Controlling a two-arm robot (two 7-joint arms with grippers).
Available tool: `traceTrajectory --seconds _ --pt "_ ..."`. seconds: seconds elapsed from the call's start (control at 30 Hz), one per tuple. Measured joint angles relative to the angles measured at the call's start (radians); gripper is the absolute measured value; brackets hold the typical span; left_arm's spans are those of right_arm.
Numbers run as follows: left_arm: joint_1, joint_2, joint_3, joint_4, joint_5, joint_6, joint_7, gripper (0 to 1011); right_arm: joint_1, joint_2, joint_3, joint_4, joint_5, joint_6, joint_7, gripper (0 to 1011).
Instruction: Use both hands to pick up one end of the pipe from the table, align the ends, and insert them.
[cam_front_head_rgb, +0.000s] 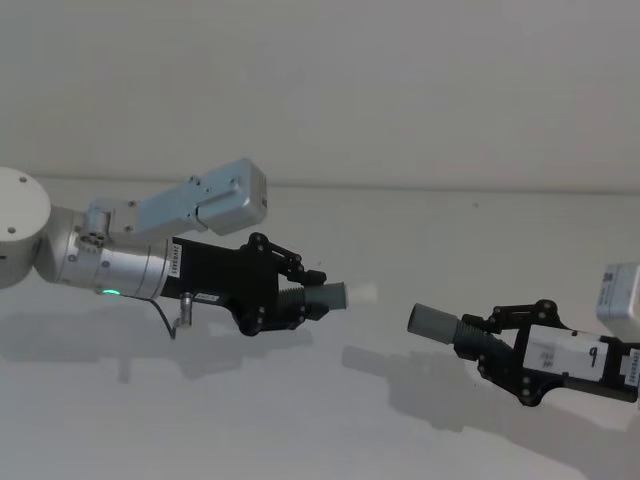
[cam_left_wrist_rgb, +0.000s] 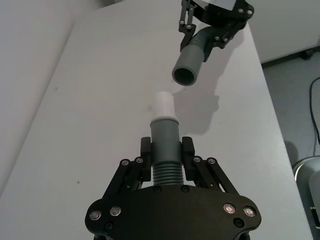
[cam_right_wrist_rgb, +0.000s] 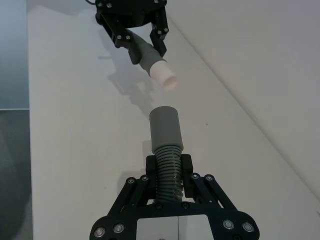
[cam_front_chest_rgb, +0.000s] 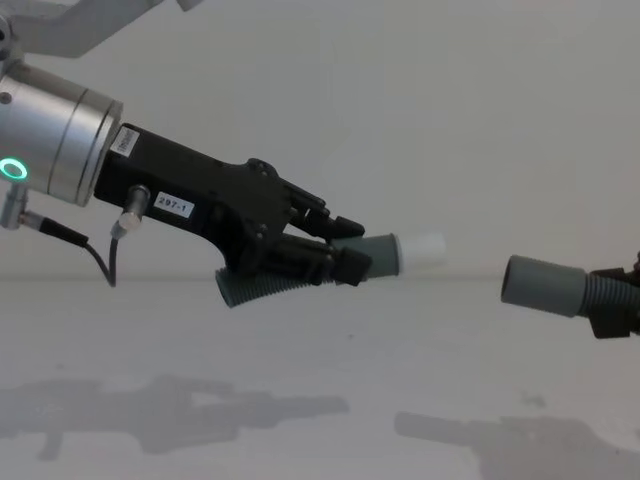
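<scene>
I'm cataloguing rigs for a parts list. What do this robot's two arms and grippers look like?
Left gripper: black plastic linkage jaws with silver screws, white "297-1" label, thin black cable, silver cylindrical wrist with green ring light. Right gripper: matching black jaws, white body panel.

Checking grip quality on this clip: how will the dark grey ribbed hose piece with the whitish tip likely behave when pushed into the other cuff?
The dark grey ribbed hose piece with the whitish tip, clamped in the left gripper at the smooth cuff, may flex at the ribs. Its short, straight cuff probably stays stiff. It looks light, jutting level without sagging.
</scene>
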Motion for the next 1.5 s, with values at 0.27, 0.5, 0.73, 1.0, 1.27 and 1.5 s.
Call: traceTrajectory --seconds 0.27,0.5,0.73,1.0,1.27,1.5 --pt "-0.015 0.006 0.018 -0.004 0.001 -0.008 -0.021 346 0.005 0.010 -0.007 -0.013 0.009 0.001 0.005 290" --pt "-0.025 0.009 0.029 -0.006 0.003 -0.012 -0.028 346 0.006 0.016 -0.012 -0.025 0.017 0.007 0.006 290" --pt "-0.033 0.010 0.038 -0.007 0.004 -0.013 -0.030 347 0.006 0.021 -0.018 -0.035 0.024 0.016 0.005 290" --pt "-0.038 0.011 0.045 -0.008 0.003 -0.013 -0.029 347 0.008 0.023 -0.024 -0.039 0.028 0.019 -0.001 290" --pt "-0.044 0.011 0.054 -0.010 -0.001 -0.011 -0.027 346 0.012 0.024 -0.030 -0.040 0.032 0.021 -0.010 290" --pt "-0.047 0.012 0.062 -0.010 -0.004 -0.011 -0.025 347 0.015 0.026 -0.036 -0.039 0.035 0.023 -0.019 291"
